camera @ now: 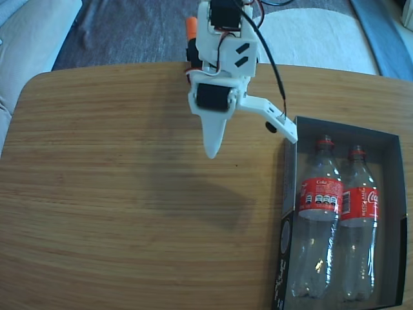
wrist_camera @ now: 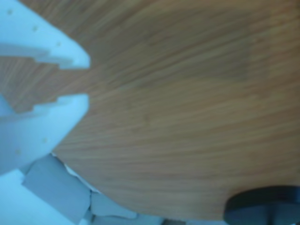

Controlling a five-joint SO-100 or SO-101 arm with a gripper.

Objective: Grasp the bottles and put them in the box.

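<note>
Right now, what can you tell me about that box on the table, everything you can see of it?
The box is a shallow, open rectangular tray, apparently cardboard, dark outside and grey inside. It sits on the wooden table at the right of the fixed view, its lower edge cut off by the frame. Two clear bottles with red labels lie side by side inside, touching, necks pointing away. Its left side panel is black with pale markings.

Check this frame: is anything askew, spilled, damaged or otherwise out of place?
Nothing stands out. Both bottles lie side by side inside the box, necks toward the far end, with no spill visible. The gripper is empty over the bare table.
</note>
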